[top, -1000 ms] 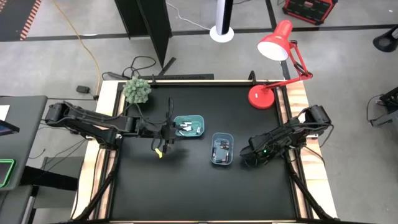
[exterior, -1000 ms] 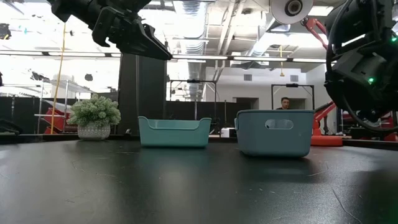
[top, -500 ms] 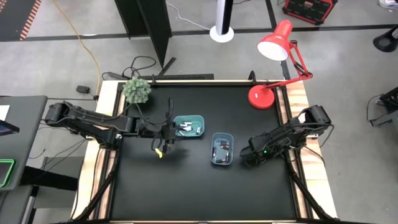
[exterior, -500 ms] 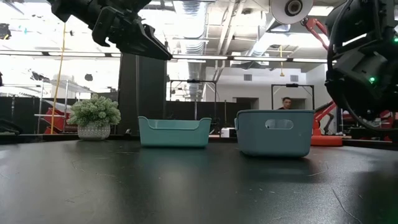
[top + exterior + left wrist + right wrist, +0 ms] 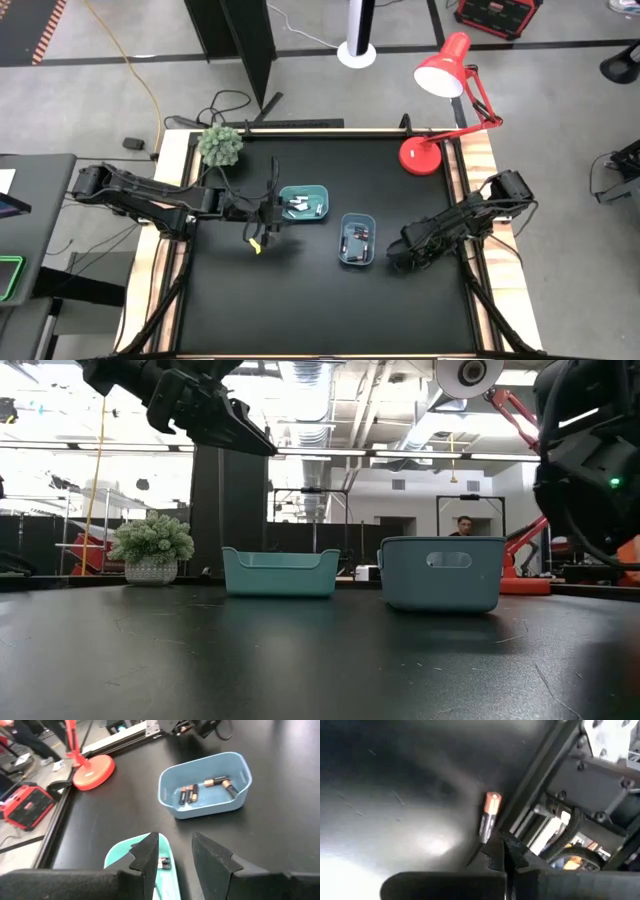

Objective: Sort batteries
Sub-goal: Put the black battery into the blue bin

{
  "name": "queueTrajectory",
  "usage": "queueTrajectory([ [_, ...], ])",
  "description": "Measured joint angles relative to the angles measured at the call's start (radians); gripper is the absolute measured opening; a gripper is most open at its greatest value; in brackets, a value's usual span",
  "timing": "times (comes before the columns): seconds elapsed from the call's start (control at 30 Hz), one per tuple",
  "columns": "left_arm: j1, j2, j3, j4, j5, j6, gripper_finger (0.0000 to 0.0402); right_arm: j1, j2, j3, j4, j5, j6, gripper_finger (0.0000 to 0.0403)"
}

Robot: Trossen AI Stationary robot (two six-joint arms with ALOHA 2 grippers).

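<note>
while the left gripper (image 5: 272, 212) hangs above the table just beside the teal tray (image 5: 303, 202), its fingers (image 5: 150, 855) stand a little apart with nothing between them. in the left wrist view the teal tray's near end (image 5: 167, 875) lies under those fingers, one small battery (image 5: 163, 864) showing inside it.

from above, pale batteries (image 5: 301, 207) lie in the teal tray. the blue tray (image 5: 357, 239) sits just beside it, toward the right arm, and holds dark batteries with copper ends (image 5: 206, 788), about five, lying flat on its floor.

right gripper (image 5: 397, 252) is low over the table, near the blue tray's right side, by the table's right edge. in its wrist view the fingers (image 5: 501, 851) look pressed together at the tips, holding nothing, just beside a single battery (image 5: 488, 816), dark body with an orange-copper cap, seen against the black table (image 5: 300, 300). whether the battery touches the table i cannot tell.

low view: both trays side by side, left gripper (image 5: 235, 428) high above the teal one (image 5: 279, 573).

also on the table: small potted plant (image 5: 220, 146) at the far left corner, red desk lamp (image 5: 440, 90) at the far right.
</note>
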Motion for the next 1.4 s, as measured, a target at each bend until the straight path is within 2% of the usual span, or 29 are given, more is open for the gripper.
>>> queueTrajectory([
  [0.27,0.0,0.0,0.0,0.004,0.015,0.0,0.0112,0.003,0.0,0.003,-0.013,-0.001,-0.119,0.0],
  [0.53,0.0,0.0,0.0,0.021,0.015,0.0,0.0112,0.003,0.0,0.003,-0.009,0.01,-0.33,0.0],
  [0.7,0.0,0.0,0.0,0.022,0.015,0.0,0.0112,-0.007,0.0,0.003,0.076,0.011,-0.484,0.0],
  [0.8,0.0,0.0,0.0,0.021,0.015,-0.007,0.0112,-0.024,0.001,-0.016,-0.012,0.011,-0.479,0.0],
  [1.0,0.0,0.0,0.0,0.022,0.015,-0.011,0.0112,-0.043,0.024,-0.028,0.058,0.007,-0.476,0.0],
  [1.23,0.0,0.0,0.0,0.02,0.015,-0.011,0.0112,-0.032,0.13,-0.028,0.049,-0.015,-0.515,0.0],
  [1.4,0.0,0.0,0.0,0.019,0.015,-0.011,0.0112,-0.031,0.147,-0.026,0.053,-0.015,-0.516,0.0],
])
